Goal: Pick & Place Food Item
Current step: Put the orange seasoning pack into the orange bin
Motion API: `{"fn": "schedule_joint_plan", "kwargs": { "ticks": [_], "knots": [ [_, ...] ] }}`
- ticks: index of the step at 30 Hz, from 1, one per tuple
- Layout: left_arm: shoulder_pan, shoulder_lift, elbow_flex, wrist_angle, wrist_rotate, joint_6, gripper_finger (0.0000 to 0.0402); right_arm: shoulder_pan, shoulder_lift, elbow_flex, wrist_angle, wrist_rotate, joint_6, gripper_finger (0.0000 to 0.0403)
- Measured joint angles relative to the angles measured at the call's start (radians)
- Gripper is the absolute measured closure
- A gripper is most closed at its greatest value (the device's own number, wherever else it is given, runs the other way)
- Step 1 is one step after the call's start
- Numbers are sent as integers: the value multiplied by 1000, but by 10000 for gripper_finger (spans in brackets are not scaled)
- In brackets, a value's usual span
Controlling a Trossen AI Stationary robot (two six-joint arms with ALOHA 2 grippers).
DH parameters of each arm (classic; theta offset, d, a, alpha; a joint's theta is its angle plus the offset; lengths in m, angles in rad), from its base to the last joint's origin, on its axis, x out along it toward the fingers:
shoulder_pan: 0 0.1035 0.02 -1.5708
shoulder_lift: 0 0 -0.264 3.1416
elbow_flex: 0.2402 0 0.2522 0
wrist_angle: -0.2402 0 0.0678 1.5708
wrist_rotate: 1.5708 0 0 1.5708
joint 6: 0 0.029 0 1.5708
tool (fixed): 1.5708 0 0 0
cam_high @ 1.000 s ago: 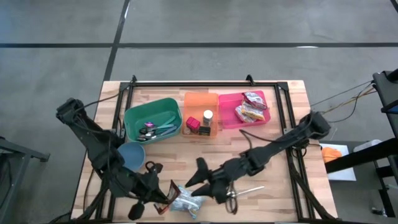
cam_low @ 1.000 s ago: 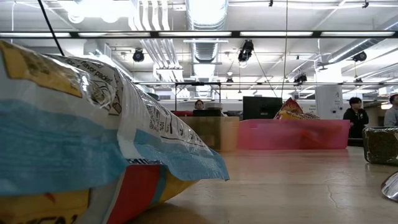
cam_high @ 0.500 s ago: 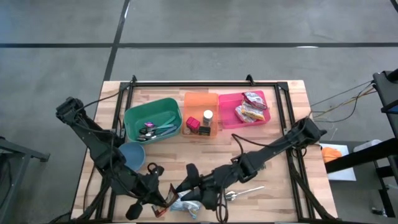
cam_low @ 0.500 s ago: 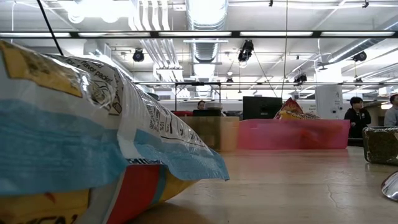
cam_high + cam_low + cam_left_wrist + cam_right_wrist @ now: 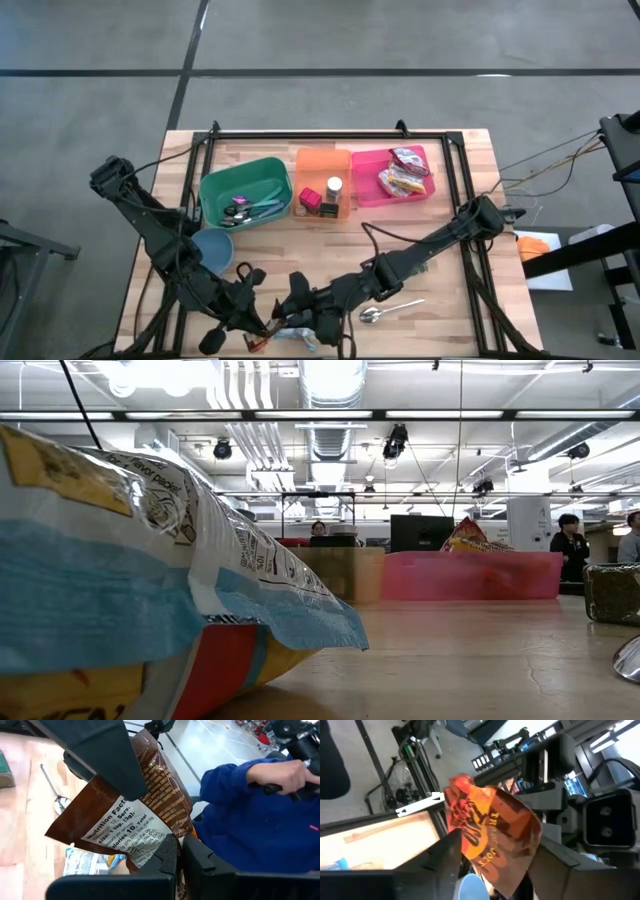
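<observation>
A brown and orange snack packet (image 5: 132,805) with a nutrition label is held up over the table's near edge, left of the middle. My left gripper (image 5: 179,851) is shut on it. My right gripper (image 5: 492,845) has reached in from the right and is open, one finger on each side of the packet (image 5: 490,837). In the high view both grippers, the left (image 5: 258,325) and the right (image 5: 298,300), meet above a blue and white snack bag (image 5: 297,330). That bag lies flat on the table and fills the low view's left (image 5: 150,560). My left gripper pinches the packet's one end edge (image 5: 161,849) between its two fingers. The packet sticks out beyond the fingertips, tilted, clear of the table. My right gripper's fingers (image 5: 447,855) stand close against the packet's two sides; I cannot tell whether they touch it.
A spoon (image 5: 385,312) lies right of the grippers. A blue bowl (image 5: 210,250) sits at the left. Green (image 5: 245,192), orange (image 5: 322,185) and pink (image 5: 372,190) bins line the far side, the pink one holding snack packets. A person in blue (image 5: 260,820) sits beyond the near edge.
My right gripper has moved toward the table's left, away from the spoon and up to the packet in my left gripper, and now covers part of the blue and white bag in the high view. The bag on the table has stayed put.
</observation>
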Motion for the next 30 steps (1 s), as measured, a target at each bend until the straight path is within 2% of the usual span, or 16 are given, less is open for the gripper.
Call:
{"fn": "schedule_joint_plan", "kwargs": {
  "ticks": [9,21,24,30],
  "knots": [
    [0,0,0,25,28,78,396,-1,-3,0,3,-56,-32,382],
    [2,0,1,36,28,44,391,0,-7,4,4,-50,26,395],
    [2,-4,2,54,28,-7,367,0,-18,4,4,-47,84,395],
    [2,-5,6,54,28,-19,283,-1,-45,4,-1,-46,212,395]
  ]
}}
